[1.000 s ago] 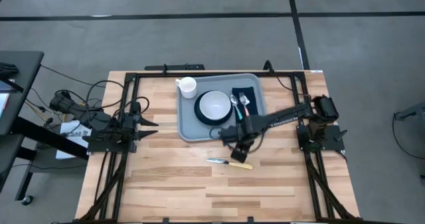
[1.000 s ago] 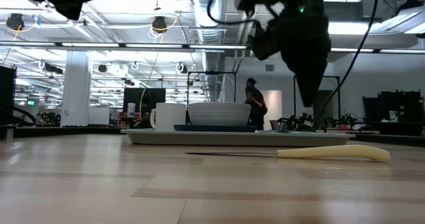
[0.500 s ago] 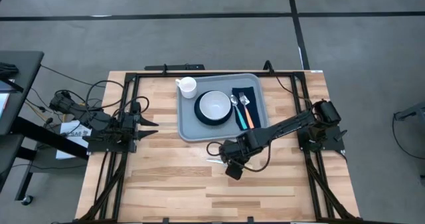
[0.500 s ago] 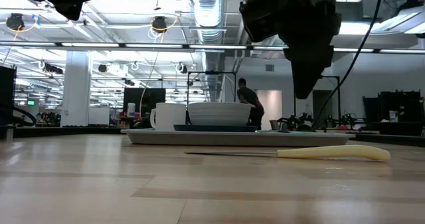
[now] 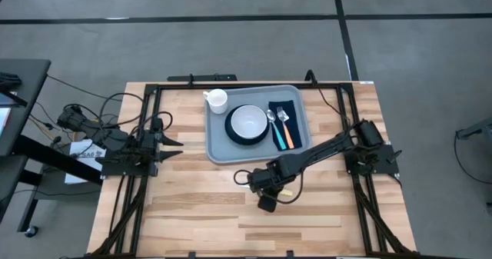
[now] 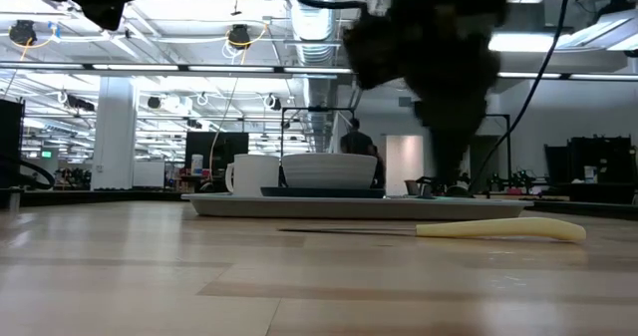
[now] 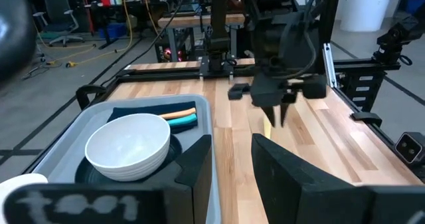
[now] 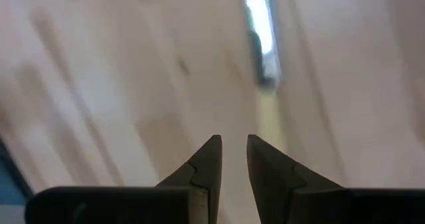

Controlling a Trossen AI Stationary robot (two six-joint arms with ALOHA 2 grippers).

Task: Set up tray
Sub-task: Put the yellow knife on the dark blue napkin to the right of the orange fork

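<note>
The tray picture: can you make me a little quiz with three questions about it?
1. True or false: the knife lies on the tray.
2. What sits on the dark plate? A cup, B bowl, C spoon.
3. Which gripper hovers above the knife?

Key: 1 false, it lies on the table. 2 B, the white bowl. 3 the right gripper, fingers slightly apart; the left gripper waits at the table's left side.

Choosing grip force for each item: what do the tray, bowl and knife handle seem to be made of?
Tray: likely moulded plastic, matte grey-blue, rounded corners and raised rim.
Bowl: probably glazed ceramic, though melamine is possible; smooth white, with soft sheen.
Knife handle: looks like cream plastic, smooth and rounded; its blade looks like metal.
</note>
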